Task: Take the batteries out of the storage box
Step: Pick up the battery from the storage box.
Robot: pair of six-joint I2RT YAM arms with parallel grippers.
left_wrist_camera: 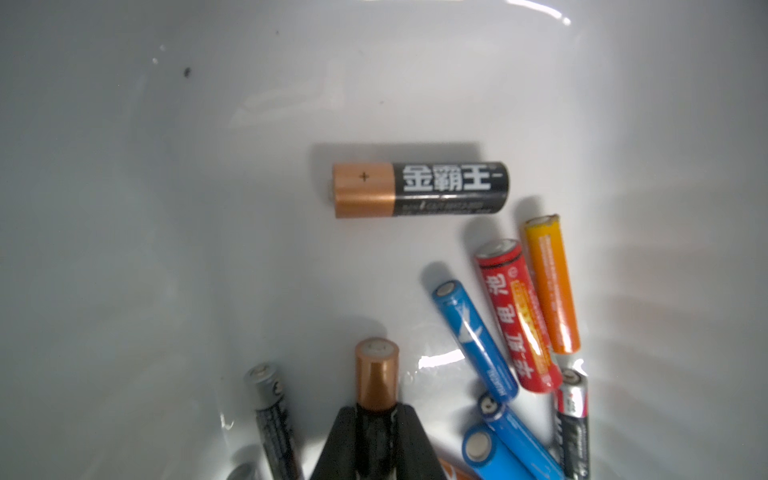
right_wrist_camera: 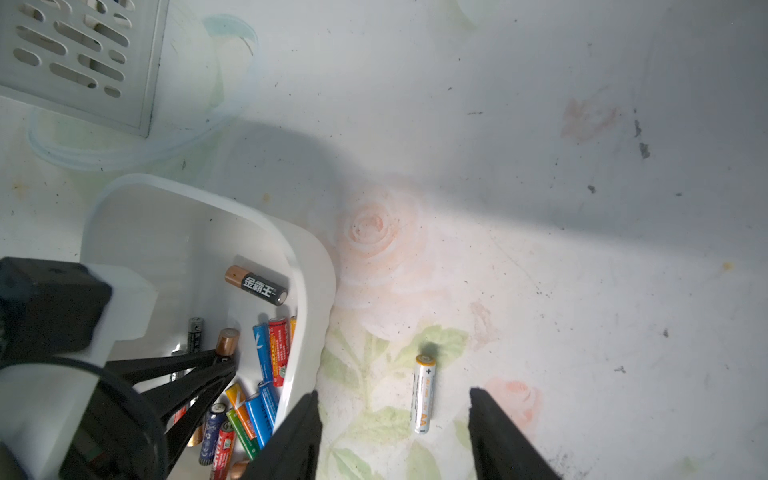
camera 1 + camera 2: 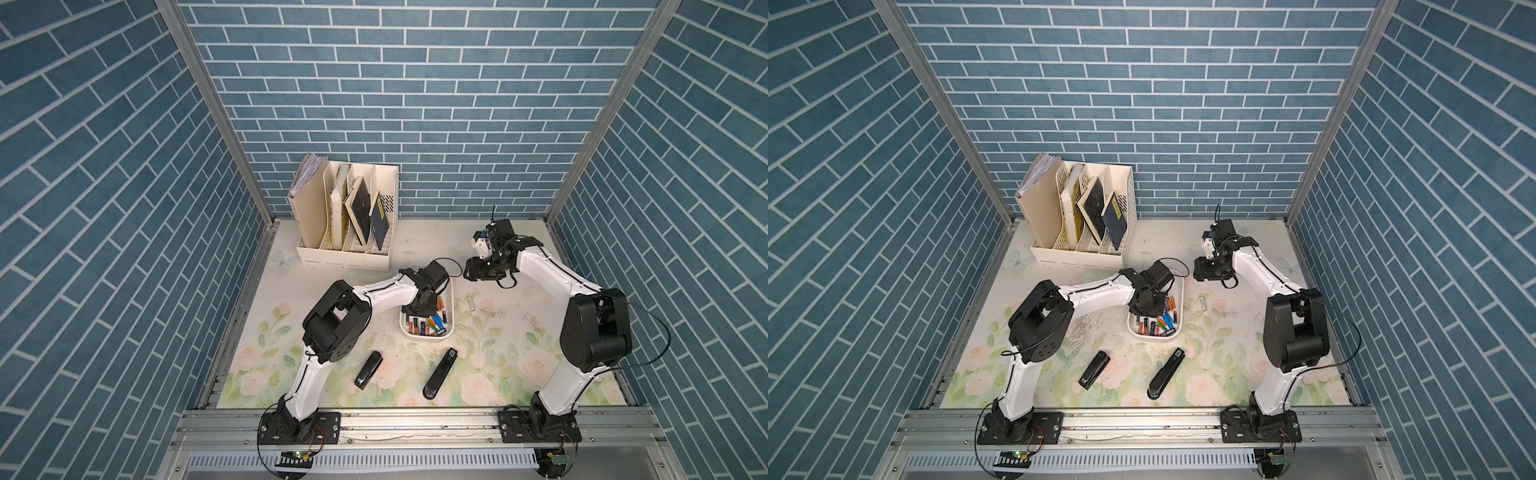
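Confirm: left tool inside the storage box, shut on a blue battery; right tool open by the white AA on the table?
No: the left tool is shut on a copper-topped black battery, not a blue one; the left wrist view shows it. Rest holds: inside the storage box, right tool open by the white AA on the table.

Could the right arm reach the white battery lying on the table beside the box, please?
Probably yes: the white battery lies alone on the table, just ahead of the open right end effector.
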